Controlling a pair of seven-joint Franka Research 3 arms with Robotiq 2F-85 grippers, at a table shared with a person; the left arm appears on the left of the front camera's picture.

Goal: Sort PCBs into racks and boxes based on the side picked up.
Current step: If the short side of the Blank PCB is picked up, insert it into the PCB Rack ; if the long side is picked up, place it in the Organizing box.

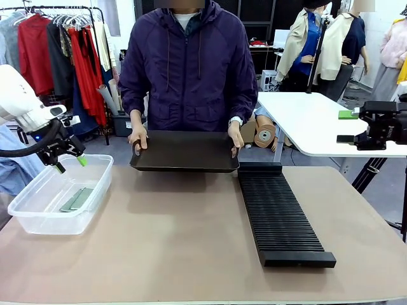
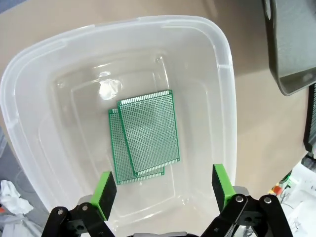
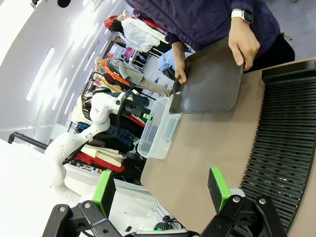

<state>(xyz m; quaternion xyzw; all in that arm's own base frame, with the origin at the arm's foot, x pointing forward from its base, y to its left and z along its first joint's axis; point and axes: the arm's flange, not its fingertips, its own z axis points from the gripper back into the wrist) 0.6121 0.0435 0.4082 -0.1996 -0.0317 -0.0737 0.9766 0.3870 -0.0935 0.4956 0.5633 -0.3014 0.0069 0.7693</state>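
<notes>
Two green PCBs (image 2: 148, 136) lie flat and overlapping on the bottom of the clear box (image 2: 224, 98), dotted faces up. My left gripper (image 2: 163, 183) hangs open just above the box, nothing between its green pads (image 2: 104, 192). From the front, the left gripper (image 1: 70, 164) is over the far end of the box (image 1: 38, 219) at the table's left, and the PCBs (image 1: 77, 199) lie inside it. The long black rack (image 1: 280, 216) lies right of centre. My right gripper (image 3: 163, 190) is open and empty, off the table's right side (image 1: 348, 127).
A person at the far edge holds a black handled tray (image 1: 184, 151) with both hands, tilted over the table. The tray (image 3: 212, 81) also shows from the right wrist, with the rack (image 3: 284, 148) beside it. A white table (image 1: 311, 124) stands behind at the right.
</notes>
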